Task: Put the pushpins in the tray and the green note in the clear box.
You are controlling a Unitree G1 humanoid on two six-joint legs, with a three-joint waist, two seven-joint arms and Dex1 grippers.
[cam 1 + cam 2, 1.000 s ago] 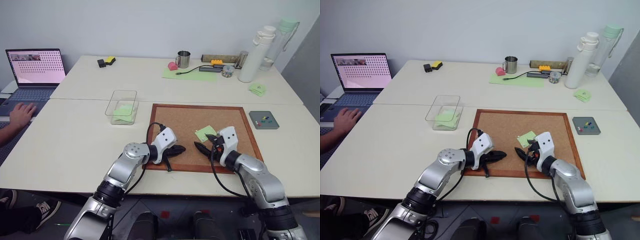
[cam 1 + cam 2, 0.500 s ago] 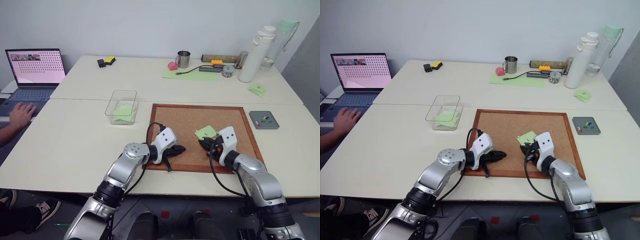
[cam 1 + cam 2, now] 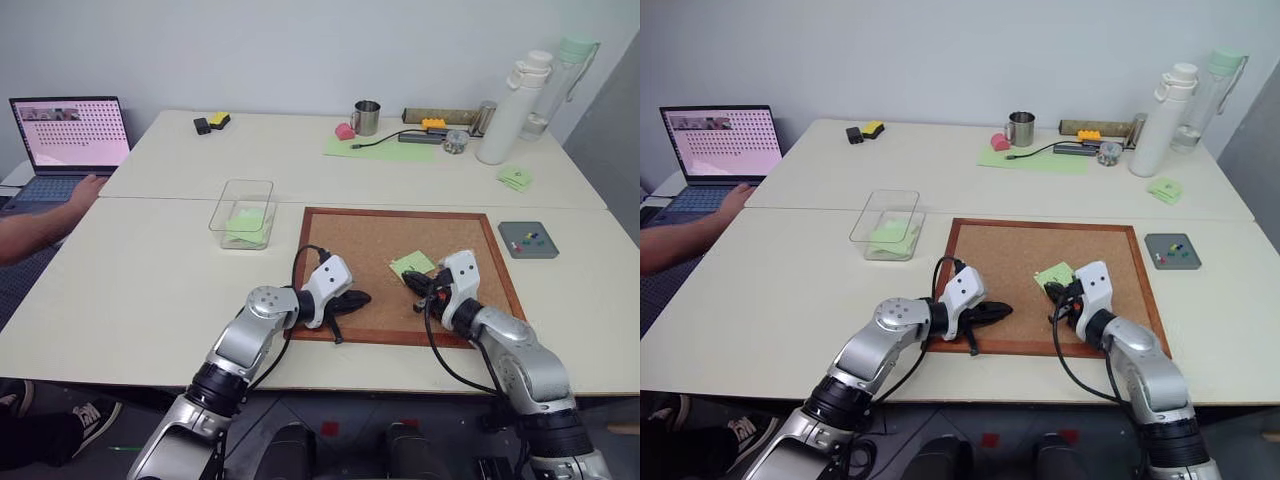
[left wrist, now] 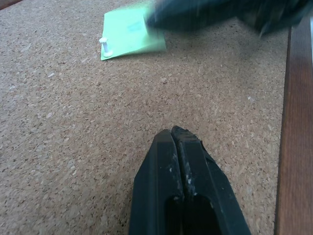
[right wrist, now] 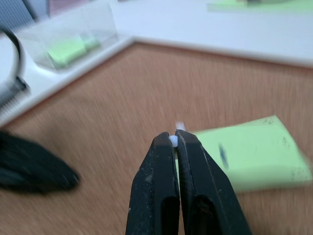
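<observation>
Item: tiny white plastic pushpin (image 5: pixel 172 141), pinched at head between right end effector (image 5: pixel 175 139) fingertips; light, rigid, slippery, easily dropped

Small light-green paper note (image 5: pixel 249 152) just beyond same tips, on corkboard (image 3: pixel 370 250); flimsy, take by edge

Left end effector (image 4: pixel 175 136) clenched, empty

- The corkboard (image 3: pixel 372 250) is faced with rough, speckled cork and is framed in smooth reddish-brown wood.
- The green note (image 5: pixel 254 152) is made of thin matt paper.
- The pushpin (image 4: pixel 104 47) in the note is seen as pale, smooth plastic.
- The clear box (image 3: pixel 243 212) is formed of transparent, glossy plastic.
- The tray (image 3: pixel 527 240) is finished in matt grey.
- The left gripper (image 4: pixel 172 137) is moulded in black matt plastic, scuffed with pale flecks; the right gripper (image 5: pixel 173 142) is made of the same black material.
- The desk (image 3: pixel 160 280) is surfaced in a smooth, matt cream.
- The mug (image 3: pixel 367 118), near the far edge of the desk, is made of shiny metal.
</observation>
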